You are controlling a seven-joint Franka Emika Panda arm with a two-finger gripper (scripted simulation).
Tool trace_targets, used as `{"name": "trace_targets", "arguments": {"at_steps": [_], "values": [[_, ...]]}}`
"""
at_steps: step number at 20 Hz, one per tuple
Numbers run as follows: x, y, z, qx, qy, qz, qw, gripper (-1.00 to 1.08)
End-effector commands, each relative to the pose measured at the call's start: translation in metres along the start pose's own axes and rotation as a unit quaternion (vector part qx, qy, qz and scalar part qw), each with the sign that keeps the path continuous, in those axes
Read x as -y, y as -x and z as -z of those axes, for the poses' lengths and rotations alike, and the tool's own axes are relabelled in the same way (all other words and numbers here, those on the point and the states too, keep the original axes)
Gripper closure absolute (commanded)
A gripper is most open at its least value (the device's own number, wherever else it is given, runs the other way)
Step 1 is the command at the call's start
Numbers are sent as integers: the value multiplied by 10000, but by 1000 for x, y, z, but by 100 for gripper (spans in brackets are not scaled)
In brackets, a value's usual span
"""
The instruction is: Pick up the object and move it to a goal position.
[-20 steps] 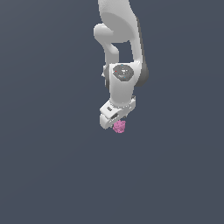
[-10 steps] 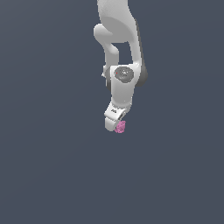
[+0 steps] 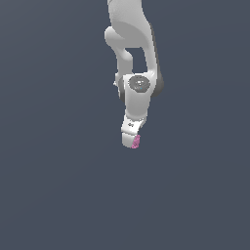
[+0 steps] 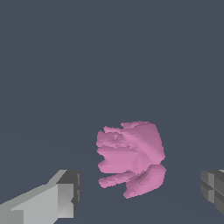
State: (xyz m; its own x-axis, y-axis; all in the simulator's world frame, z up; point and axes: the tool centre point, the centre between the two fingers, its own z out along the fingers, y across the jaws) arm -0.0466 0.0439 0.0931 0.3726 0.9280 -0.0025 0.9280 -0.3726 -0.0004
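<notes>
The object [image 3: 136, 142] is a small pink-magenta lumpy clump on the plain dark grey surface. The white arm reaches down from above, and my gripper [image 3: 131, 142] is down at the object, covering most of it in the exterior view. In the wrist view the object [image 4: 131, 157] sits between the two fingers of my gripper [image 4: 141, 190]. One grey fingertip [image 4: 70, 192] and the other fingertip [image 4: 212, 186] stand apart from it, with a gap on each side. The gripper is open and holds nothing.
The flat dark grey surface [image 3: 58, 195] extends all round the arm. No other object, container or edge shows in either view.
The hand has turned about its wrist and come lower around the object, so less of the pink clump shows. The object has stayed in place.
</notes>
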Motion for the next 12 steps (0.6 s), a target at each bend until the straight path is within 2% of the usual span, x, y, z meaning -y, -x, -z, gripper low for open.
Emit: {"name": "trace_targets", "arguments": {"at_steps": [1, 12], "values": [[1, 0, -1, -7, 2, 154, 9999, -92], [3, -1, -8, -11, 2, 267, 9996, -92]]}}
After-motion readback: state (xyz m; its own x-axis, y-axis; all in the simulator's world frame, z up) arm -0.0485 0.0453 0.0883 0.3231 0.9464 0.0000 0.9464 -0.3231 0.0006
